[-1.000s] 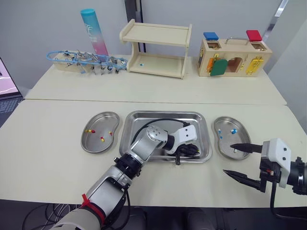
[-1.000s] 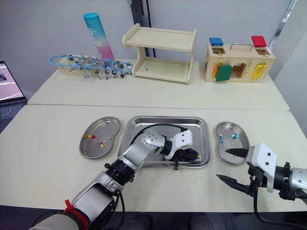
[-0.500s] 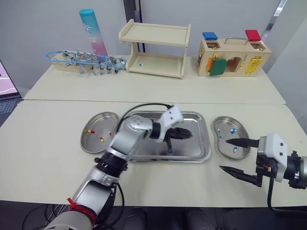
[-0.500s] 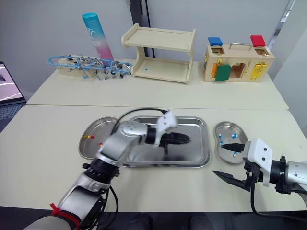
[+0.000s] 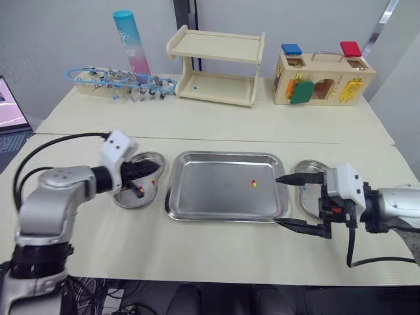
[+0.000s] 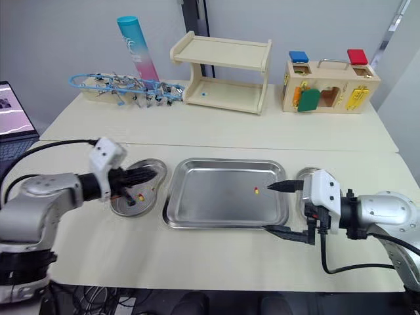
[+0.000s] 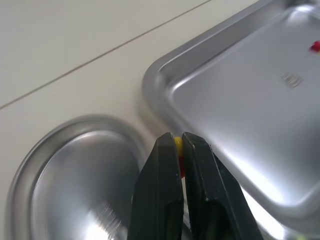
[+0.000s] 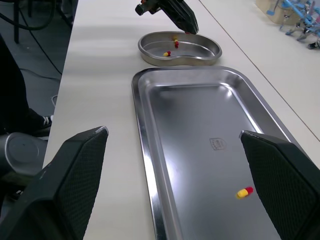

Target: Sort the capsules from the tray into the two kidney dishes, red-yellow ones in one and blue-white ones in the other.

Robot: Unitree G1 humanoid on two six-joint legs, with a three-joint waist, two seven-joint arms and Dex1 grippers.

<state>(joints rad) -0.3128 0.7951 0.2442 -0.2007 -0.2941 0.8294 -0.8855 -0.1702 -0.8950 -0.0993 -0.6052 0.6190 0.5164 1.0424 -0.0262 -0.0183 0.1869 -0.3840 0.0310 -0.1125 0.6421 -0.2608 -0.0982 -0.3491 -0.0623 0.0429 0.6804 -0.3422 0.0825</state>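
Note:
My left gripper [image 5: 152,168] hangs over the left kidney dish [image 5: 125,202], shut on a red-yellow capsule [image 7: 177,145]. More red-yellow capsules [image 5: 138,192] lie in that dish. In the steel tray [image 5: 210,197], one red-yellow capsule [image 5: 254,183] lies right of the middle. My right gripper [image 5: 275,200] stands wide open at the tray's right edge, with nothing between its fingers. It covers most of the right kidney dish [image 5: 308,165], so the contents are mostly hidden.
Along the back of the table stand a wooden shelf [image 5: 215,69], a wooden latch box [image 5: 318,79], a blue rack of instruments [image 5: 118,82] and a teal-pink tube [image 5: 128,39]. A laptop [image 5: 10,108] sits at the far left.
My left gripper swung left from over the tray to above the left dish, carrying a capsule. My right gripper moved left and now reaches the tray's right edge.

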